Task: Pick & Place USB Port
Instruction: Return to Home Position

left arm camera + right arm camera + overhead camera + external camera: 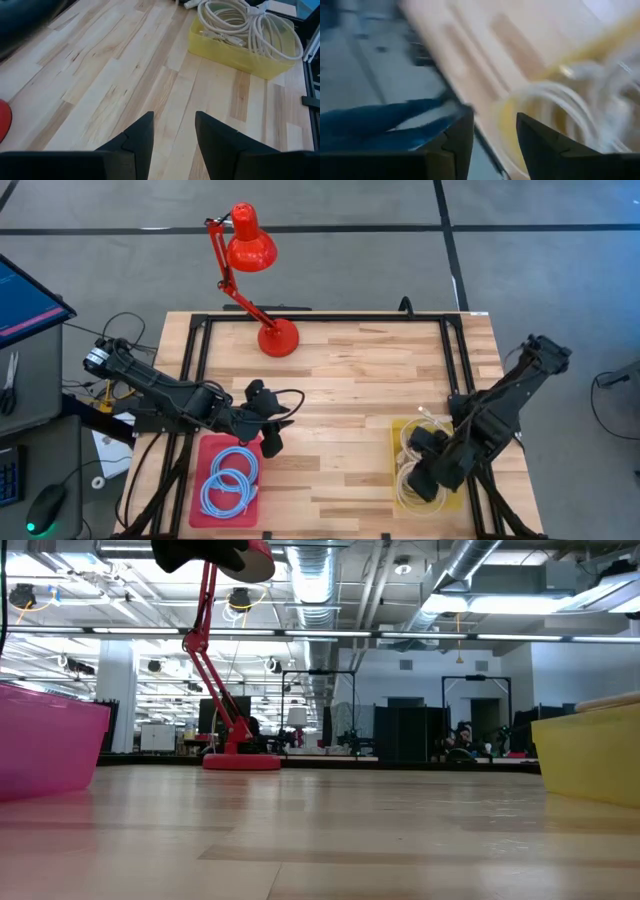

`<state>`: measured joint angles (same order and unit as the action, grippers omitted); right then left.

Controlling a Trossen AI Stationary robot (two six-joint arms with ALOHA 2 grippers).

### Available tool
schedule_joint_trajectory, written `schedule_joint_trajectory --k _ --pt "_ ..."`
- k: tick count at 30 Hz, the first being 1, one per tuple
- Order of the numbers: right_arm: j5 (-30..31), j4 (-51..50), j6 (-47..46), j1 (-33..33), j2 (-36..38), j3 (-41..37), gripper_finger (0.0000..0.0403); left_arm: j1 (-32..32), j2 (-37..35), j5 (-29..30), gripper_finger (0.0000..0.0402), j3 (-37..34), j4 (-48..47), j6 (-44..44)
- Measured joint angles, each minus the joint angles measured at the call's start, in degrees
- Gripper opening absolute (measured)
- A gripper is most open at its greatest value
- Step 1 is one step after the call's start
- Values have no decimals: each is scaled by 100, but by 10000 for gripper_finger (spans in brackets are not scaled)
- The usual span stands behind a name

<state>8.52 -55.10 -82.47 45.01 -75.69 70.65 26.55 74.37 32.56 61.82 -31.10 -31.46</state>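
1. Light yellow charger cables lie coiled in the yellow bin, near right on the surface.
2. Right claw hangs directly over those coils, fingers apart and empty.
3. Left claw sits at the pink bin's far right corner, well apart from the cables, fingers spread and empty.
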Motion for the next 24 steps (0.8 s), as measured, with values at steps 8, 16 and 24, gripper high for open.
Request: schedule_joint_trajectory --k 8,16,24 --pt "1288 1734 2502 -330 428 0 98 2 0 2 135 0 939 942" --pt "1410 2276 4320 -796 821 0 13 4 -382 -1 58 0 1358 1512" --pt "1434 2223 6026 -1035 1281 0 2 11 -1288 4 6 2 1363 1897"
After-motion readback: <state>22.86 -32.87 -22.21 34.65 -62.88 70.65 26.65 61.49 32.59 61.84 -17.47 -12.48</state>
